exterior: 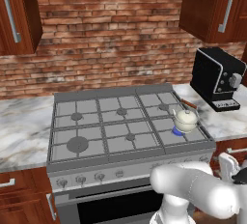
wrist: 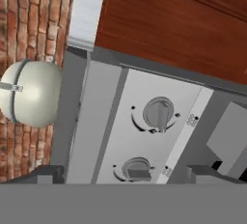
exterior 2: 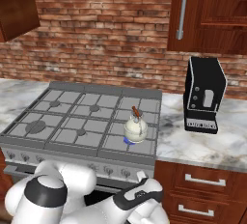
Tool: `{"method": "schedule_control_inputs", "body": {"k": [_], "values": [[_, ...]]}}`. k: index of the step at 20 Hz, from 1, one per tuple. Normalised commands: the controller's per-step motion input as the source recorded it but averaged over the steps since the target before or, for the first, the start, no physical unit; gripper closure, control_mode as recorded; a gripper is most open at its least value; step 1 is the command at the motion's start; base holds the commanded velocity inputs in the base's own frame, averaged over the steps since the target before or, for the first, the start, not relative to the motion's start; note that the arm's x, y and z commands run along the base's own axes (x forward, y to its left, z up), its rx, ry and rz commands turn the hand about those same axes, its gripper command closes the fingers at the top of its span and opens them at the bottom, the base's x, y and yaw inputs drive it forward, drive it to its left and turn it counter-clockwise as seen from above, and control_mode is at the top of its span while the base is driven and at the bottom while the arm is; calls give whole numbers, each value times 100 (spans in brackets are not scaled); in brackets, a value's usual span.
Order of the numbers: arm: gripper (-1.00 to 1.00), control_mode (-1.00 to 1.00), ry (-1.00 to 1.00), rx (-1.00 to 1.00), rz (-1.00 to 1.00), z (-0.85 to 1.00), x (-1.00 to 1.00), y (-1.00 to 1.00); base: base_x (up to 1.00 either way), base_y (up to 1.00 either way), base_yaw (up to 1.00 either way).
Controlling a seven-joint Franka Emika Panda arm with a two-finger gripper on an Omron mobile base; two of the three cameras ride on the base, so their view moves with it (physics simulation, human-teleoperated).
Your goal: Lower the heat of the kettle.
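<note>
The small cream-white kettle [exterior: 185, 119] [exterior 2: 135, 129] stands on the front right burner of the grey stove [exterior: 96, 162], and a blue flame [exterior: 178, 132] shows under it. My gripper [wrist: 128, 175] is down in front of the stove's right end, open, with its dark fingertips [wrist: 48, 175] far apart and nothing between them. In the hand view it faces the control panel, with one round knob [wrist: 158, 113] just ahead and a second knob [wrist: 136, 168] close between the tips. The kettle [wrist: 31, 92] appears sideways at that view's left.
A big black coffee machine [exterior: 217, 78] [exterior 2: 204, 95] stands on the marble counter right of the stove. Several more knobs [exterior: 80, 179] line the front panel above the oven door. Wooden drawers [exterior 2: 202, 189] sit under the right counter, close beside my arm.
</note>
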Motion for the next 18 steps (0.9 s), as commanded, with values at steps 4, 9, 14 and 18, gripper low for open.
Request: {"method": "schedule_control_inputs", "body": {"k": [4,9,14,18], "values": [[-100,-100,0,4,0,-1,0,-1,0,0,0],[-100,-100,0,1,0,0,1,14,0,0,0],[-100,-100,0,0,0,0,9,22,0,0,0],[-100,-100,0,0,0,0,19,22,0,0,0]]}}
